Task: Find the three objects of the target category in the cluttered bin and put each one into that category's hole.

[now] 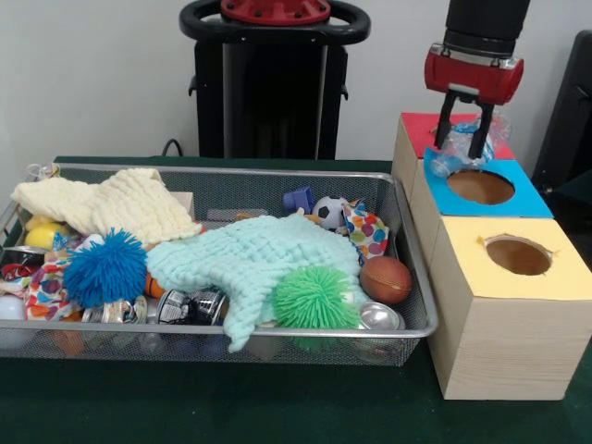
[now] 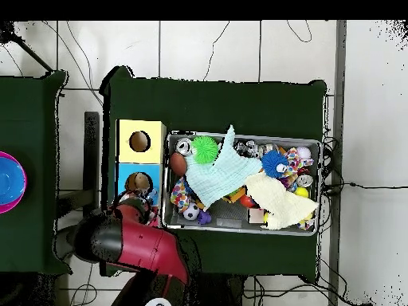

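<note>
My gripper (image 1: pixel 460 148) hangs over the back edge of the blue-topped box at the far right, shut on a crumpled piece of clear plastic (image 1: pixel 487 128). The red box's hole is hidden behind the gripper and the plastic. The wire mesh bin (image 1: pixel 108 344) lies to the left, full of clutter. In the overhead view my red arm (image 2: pixel 135 239) covers the red box, and the gripper (image 2: pixel 137 196) is at the lower edge of the blue box; the bin (image 2: pixel 239 134) lies to its right.
A blue-topped box (image 1: pixel 523 199) and a yellow-topped box (image 1: pixel 499 282) stand in front of the red one. The bin holds a yellow cloth (image 1: pixel 102 203), a mint knit cloth (image 1: pixel 250 264), a blue pom (image 1: pixel 104 268), a green spiky ball (image 1: pixel 316 298), a small basketball (image 1: pixel 385 278), a soccer ball (image 1: pixel 328 211) and cans (image 1: pixel 190 305).
</note>
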